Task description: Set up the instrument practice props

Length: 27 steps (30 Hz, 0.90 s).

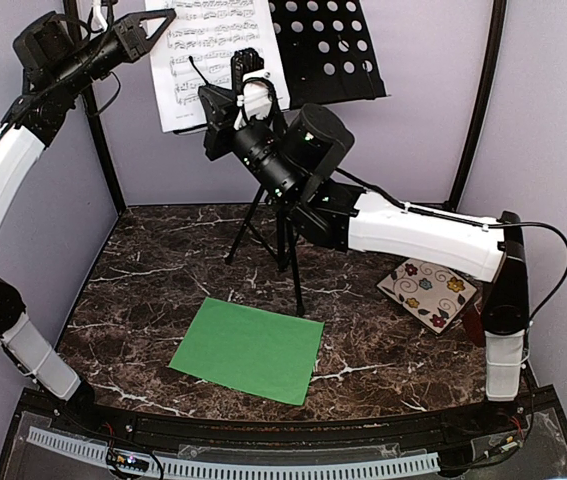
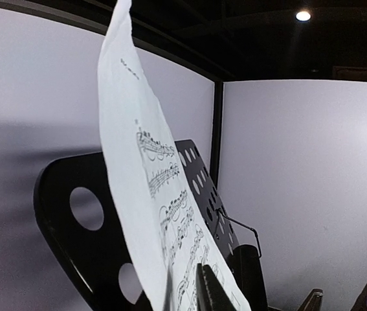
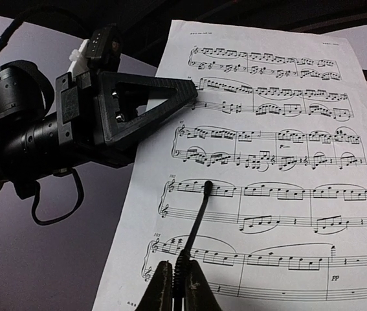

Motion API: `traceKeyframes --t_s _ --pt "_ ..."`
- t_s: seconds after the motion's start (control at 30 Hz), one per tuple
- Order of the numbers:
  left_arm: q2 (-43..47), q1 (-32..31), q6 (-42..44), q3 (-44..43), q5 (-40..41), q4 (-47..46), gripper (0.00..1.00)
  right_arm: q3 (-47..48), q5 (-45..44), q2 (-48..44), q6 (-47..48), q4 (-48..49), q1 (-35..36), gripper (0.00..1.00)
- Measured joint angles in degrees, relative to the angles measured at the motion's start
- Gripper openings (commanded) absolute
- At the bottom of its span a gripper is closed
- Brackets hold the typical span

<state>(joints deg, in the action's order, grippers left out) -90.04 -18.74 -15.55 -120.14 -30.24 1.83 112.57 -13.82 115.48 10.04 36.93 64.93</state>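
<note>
The white music sheet point(image 1: 218, 60) leans on the black perforated music stand point(image 1: 333, 45), high at the back. My left gripper point(image 1: 168, 18) is at the sheet's upper left edge. In the left wrist view the sheet's edge point(image 2: 138, 175) runs between its fingertips point(image 2: 210, 293), which stand slightly apart. My right gripper point(image 3: 182, 285) is shut on the stand's thin page-holder wire point(image 3: 197, 214), which lies across the sheet's point(image 3: 267, 162) lower left. The green sheet point(image 1: 250, 350) lies flat on the table. A reddish-brown sliver point(image 1: 471, 322) behind the right arm may be the metronome.
The stand's tripod legs point(image 1: 263, 230) stand mid-table under the right arm's forearm point(image 1: 413, 235). A square floral plate point(image 1: 428, 292) lies at the right, partly under that arm. Pale lavender walls and black corner posts point(image 1: 478, 100) close in the back.
</note>
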Motion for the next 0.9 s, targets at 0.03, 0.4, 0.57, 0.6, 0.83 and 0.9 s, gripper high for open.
traceKeyframes --t_s 0.03,0.4,0.57,0.6,0.83,0.9 --pt "0.11 0.00 0.04 0.04 0.46 0.09 0.20 0.00 -0.04 0.00 0.02 0.00 -0.04 0.14" --pt "2.16 0.15 2.95 0.70 7.28 3.50 0.47 -0.44 0.07 0.00 0.20 0.37 0.13 0.20" --pt "5.07 0.15 4.37 2.86 10.60 4.72 0.57 -0.90 -0.02 0.00 0.55 0.42 0.13 0.39" --pt "5.84 0.15 4.72 3.43 11.37 4.94 0.59 -1.03 0.02 0.00 0.46 0.42 0.13 0.43" --pt "12.04 0.15 6.40 9.70 16.59 5.51 0.64 -2.82 0.52 -1.05 0.70 0.39 0.20 0.68" --pt "13.99 0.17 6.43 12.44 17.88 5.27 0.65 -3.91 1.03 -2.12 0.72 0.31 0.20 0.75"
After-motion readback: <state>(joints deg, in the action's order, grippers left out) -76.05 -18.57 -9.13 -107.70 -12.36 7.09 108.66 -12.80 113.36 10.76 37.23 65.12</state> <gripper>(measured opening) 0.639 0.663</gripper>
